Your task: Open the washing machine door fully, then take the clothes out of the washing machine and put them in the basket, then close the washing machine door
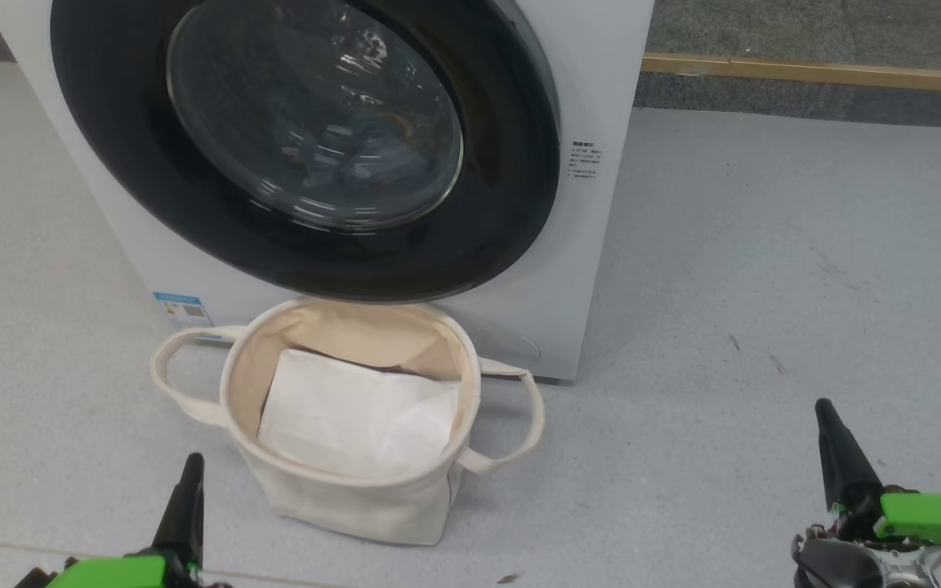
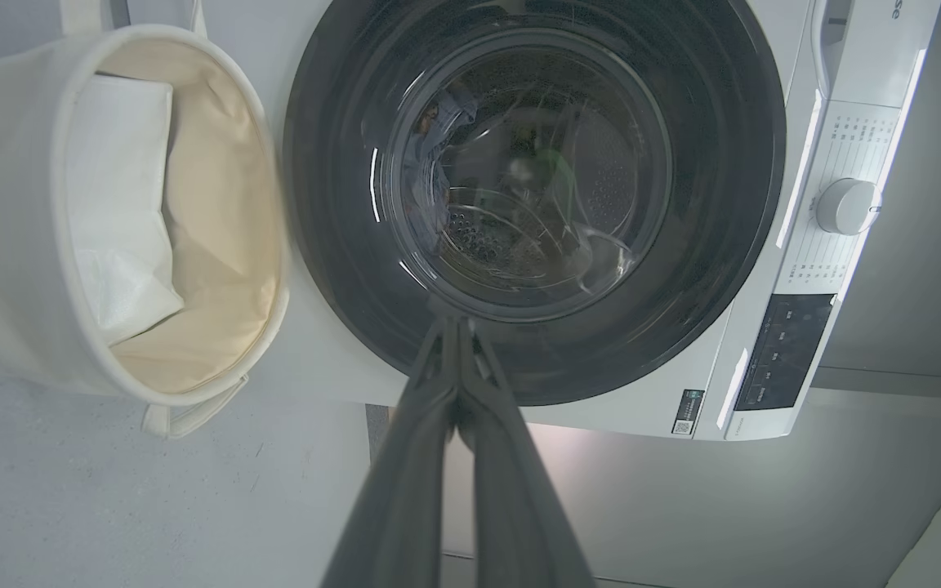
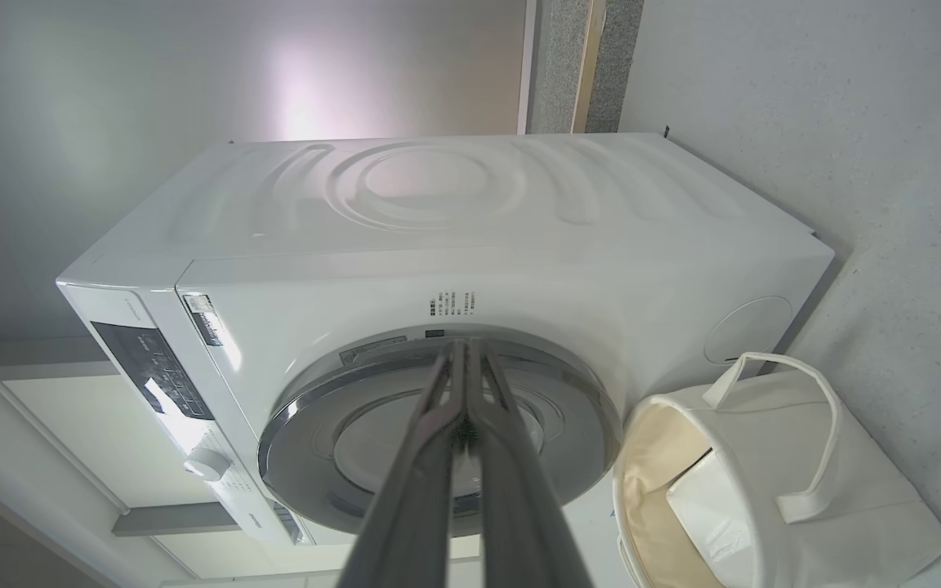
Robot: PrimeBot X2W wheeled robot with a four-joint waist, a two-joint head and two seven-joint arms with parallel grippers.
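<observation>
Standing shut on the washing machine (image 1: 601,245), the door (image 1: 307,139) is not yet opened, and the clothes (image 1: 372,155) show as a bluish heap behind its glass. The basket (image 1: 229,384) sits on the floor (image 1: 764,286) just in front, below the door, with a white sheet (image 1: 356,416) inside. The left hand (image 1: 191,469) and the right hand (image 1: 826,412) hover low and well back, fingers pressed together, holding nothing. The likely risk is the swinging door catching the basket and tipping it. Fingers held together may also slip off the glossy rim.
</observation>
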